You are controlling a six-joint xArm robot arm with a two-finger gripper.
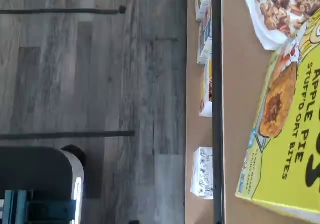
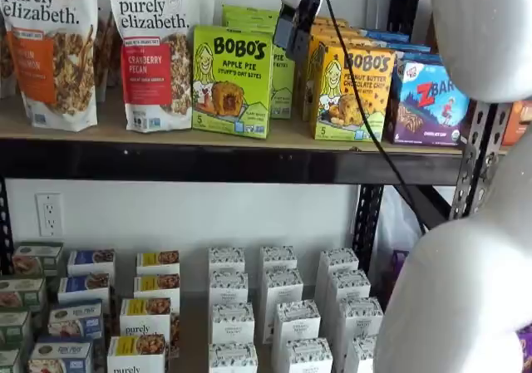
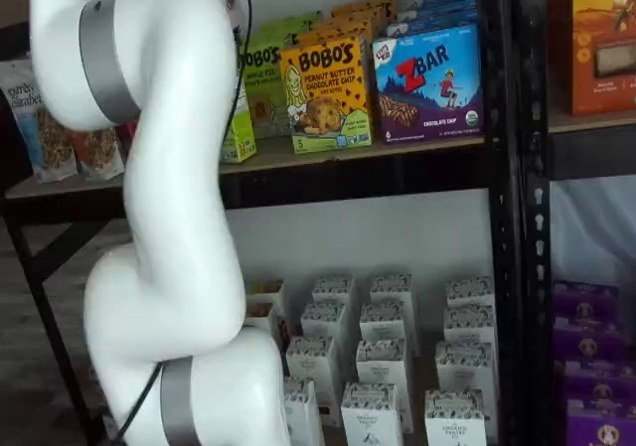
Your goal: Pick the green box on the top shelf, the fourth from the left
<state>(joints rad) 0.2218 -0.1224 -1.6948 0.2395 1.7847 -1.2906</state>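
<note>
one green box point(image 2: 232, 80) stands upright at the front of the top shelf point(image 2: 208, 164), between a cranberry pecan bag point(image 2: 158, 53) and a yellow box point(image 2: 353, 92); the gripper point(image 2: 293, 26) hangs just beside its upper corner (finger gap can't be told)

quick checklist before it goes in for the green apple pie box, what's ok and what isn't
1. Target located: the green box stands upright at the front edge of the top shelf. Ok.
2. Neighbours: the cranberry pecan bag stands close on one side and the peanut butter box on the other, only the latter with a gap. Ok.
3. Gripper position: above and beside the box, not yet around it. Not ok.
4. Finger gap: seen side-on. Cannot tell.
5. Cable hangs across the peanut butter box. Cannot tell if it snags.
</note>
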